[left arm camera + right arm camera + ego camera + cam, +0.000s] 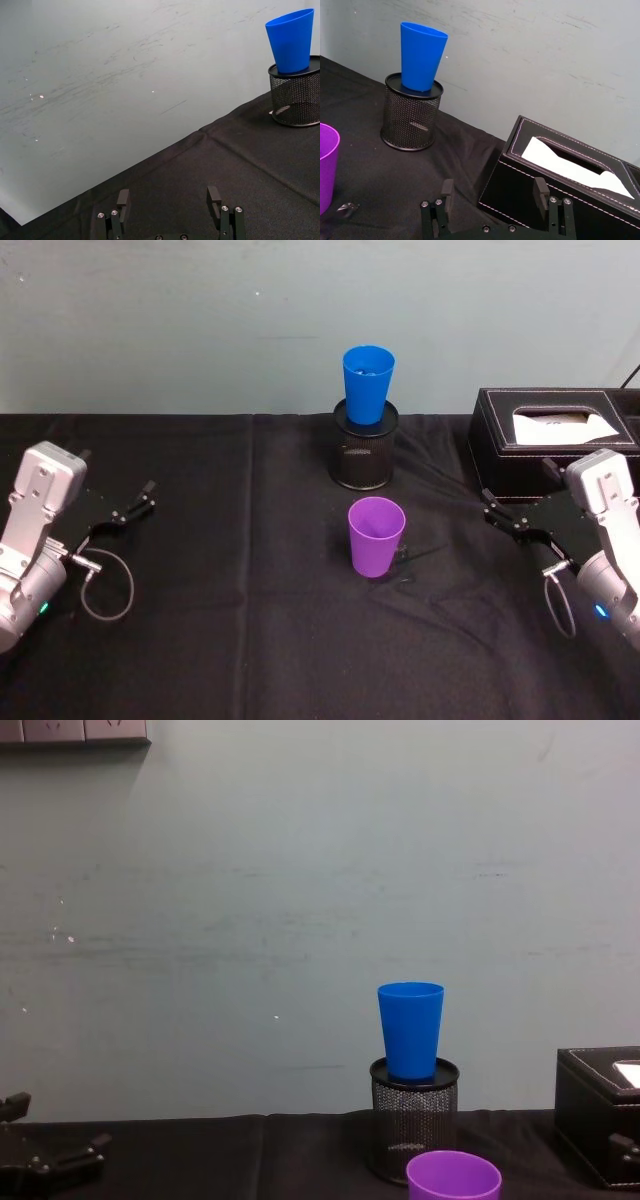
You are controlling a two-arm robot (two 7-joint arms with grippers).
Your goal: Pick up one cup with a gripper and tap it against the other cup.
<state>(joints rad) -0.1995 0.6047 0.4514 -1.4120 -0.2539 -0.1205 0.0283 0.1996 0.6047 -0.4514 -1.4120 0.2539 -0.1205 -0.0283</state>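
Observation:
The purple cup stands upright on the black cloth at the table's middle, also seen low in the chest view and at the edge of the right wrist view. Behind it the blue cup sits upright on top of a black mesh pen holder. My left gripper rests open at the far left, well away from both cups. At the far right my right gripper is open with nothing in it, pointing towards the cups.
A black tissue box with a white tissue stands at the back right, just behind the right gripper. A grey wall runs along the table's far edge. Loose cable loops hang by each wrist.

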